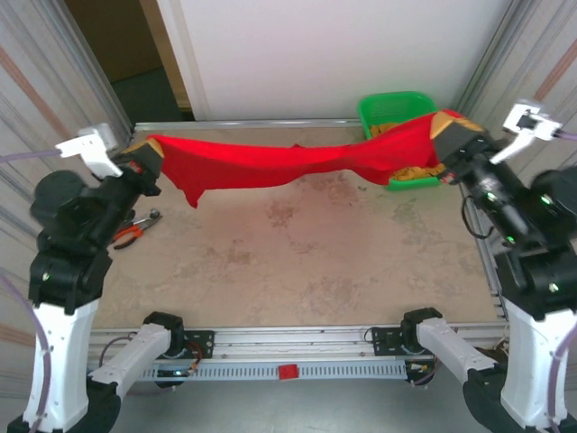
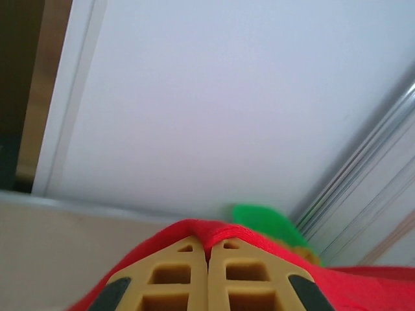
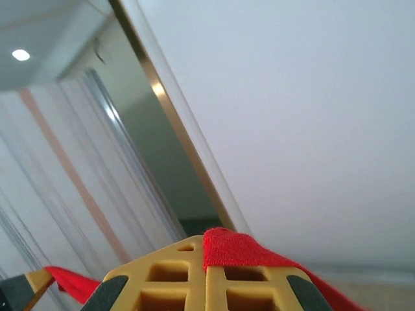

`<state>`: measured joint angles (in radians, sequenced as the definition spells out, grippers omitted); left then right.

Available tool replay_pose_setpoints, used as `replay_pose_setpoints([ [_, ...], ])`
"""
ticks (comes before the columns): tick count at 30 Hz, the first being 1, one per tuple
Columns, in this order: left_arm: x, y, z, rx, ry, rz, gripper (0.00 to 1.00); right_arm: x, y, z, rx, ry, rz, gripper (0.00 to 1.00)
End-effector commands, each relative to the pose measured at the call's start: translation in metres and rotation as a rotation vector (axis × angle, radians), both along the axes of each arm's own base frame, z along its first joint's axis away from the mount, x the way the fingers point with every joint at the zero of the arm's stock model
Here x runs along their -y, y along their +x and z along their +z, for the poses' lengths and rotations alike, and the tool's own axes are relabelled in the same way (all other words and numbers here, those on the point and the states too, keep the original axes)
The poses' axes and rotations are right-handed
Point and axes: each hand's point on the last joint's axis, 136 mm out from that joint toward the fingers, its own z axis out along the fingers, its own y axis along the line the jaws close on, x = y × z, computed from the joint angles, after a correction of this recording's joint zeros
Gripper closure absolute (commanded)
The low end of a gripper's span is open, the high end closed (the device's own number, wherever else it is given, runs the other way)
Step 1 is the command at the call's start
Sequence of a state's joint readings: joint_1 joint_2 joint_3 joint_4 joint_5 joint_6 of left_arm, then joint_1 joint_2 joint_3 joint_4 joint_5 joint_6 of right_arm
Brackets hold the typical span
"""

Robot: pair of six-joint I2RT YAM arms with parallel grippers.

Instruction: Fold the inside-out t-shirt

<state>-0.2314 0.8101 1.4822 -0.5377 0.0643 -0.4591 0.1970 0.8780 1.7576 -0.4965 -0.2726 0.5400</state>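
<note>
The inside-out t-shirt (image 1: 270, 162), bright red, hangs stretched in the air across the back of the table, sagging in the middle with a flap dangling near its left end. My left gripper (image 1: 144, 155) is shut on its left end, and my right gripper (image 1: 448, 126) is shut on its right end. In the left wrist view the tan fingers (image 2: 175, 275) press together with red cloth (image 2: 214, 232) pinched at their tips. In the right wrist view red cloth (image 3: 237, 249) lies over the closed tan fingers (image 3: 168, 278).
A green bin (image 1: 397, 117) with orange-yellow cloth inside stands at the back right, just behind the shirt's right end. Orange-handled pliers (image 1: 135, 230) lie at the table's left edge. The beige tabletop (image 1: 297, 262) lies bare below the shirt.
</note>
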Motion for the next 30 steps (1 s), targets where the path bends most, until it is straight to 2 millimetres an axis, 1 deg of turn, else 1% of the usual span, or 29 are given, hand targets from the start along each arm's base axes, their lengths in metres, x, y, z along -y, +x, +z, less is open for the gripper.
replay_pose_setpoints([
  [1,-0.004,-0.041,0.069,0.219,-0.110,-0.039,1.00,0.017,-0.061,0.067,0.262,0.020,-0.045,1.00],
  [2,-0.006,-0.048,0.081,0.256,-0.123,-0.042,1.00,0.019,-0.072,0.078,0.304,0.028,-0.045,1.00],
  [4,-0.009,-0.060,0.102,0.313,-0.140,-0.043,1.00,0.021,-0.087,0.098,0.364,0.034,-0.043,1.00],
  [6,-0.010,-0.061,0.114,0.335,-0.137,-0.040,1.00,0.020,-0.087,0.110,0.385,0.025,-0.043,1.00],
  [7,-0.010,-0.058,0.116,0.332,-0.131,-0.031,1.00,0.019,-0.082,0.113,0.386,0.023,-0.043,1.00],
  [8,-0.011,-0.052,0.116,0.320,-0.124,-0.016,1.00,0.017,-0.075,0.116,0.382,0.016,-0.042,1.00],
  [10,-0.012,-0.035,0.110,0.286,-0.097,0.016,1.00,0.009,-0.046,0.115,0.343,-0.007,-0.037,1.00],
  [11,-0.012,-0.022,0.102,0.248,-0.080,0.036,1.00,0.005,-0.028,0.112,0.315,-0.024,-0.036,1.00],
  [13,-0.008,0.004,0.085,0.186,-0.037,0.057,1.00,-0.004,0.012,0.099,0.248,-0.058,-0.040,1.00],
  [15,-0.004,0.036,0.057,0.103,0.014,0.077,1.00,-0.014,0.061,0.075,0.150,-0.100,-0.038,1.00],
  [16,-0.002,0.049,0.045,0.071,0.037,0.085,1.00,-0.018,0.083,0.062,0.108,-0.121,-0.038,1.00],
  [18,-0.003,0.082,0.010,-0.009,0.105,0.128,1.00,-0.022,0.137,0.023,-0.009,-0.147,-0.042,1.00],
  [19,-0.005,0.095,-0.006,-0.048,0.124,0.145,1.00,-0.022,0.160,0.005,-0.053,-0.152,-0.044,1.00],
  [21,-0.009,0.129,-0.049,-0.144,0.155,0.163,1.00,-0.021,0.209,-0.041,-0.165,-0.139,-0.034,1.00],
  [23,-0.015,0.156,-0.086,-0.217,0.164,0.171,1.00,-0.019,0.250,-0.085,-0.261,-0.114,-0.013,1.00],
  [25,-0.022,0.184,-0.123,-0.283,0.168,0.189,1.00,-0.024,0.287,-0.136,-0.362,-0.109,0.020,1.00],
  [27,-0.030,0.213,-0.159,-0.346,0.164,0.200,1.00,-0.034,0.320,-0.182,-0.449,-0.125,0.059,1.00],
  [28,-0.033,0.225,-0.175,-0.373,0.168,0.206,1.00,-0.040,0.332,-0.200,-0.477,-0.137,0.073,1.00],
  [29,-0.035,0.240,-0.192,-0.404,0.180,0.212,1.00,-0.047,0.348,-0.223,-0.515,-0.156,0.087,1.00],
  [30,-0.037,0.254,-0.209,-0.435,0.195,0.222,1.00,-0.054,0.363,-0.240,-0.538,-0.173,0.098,1.00],
])
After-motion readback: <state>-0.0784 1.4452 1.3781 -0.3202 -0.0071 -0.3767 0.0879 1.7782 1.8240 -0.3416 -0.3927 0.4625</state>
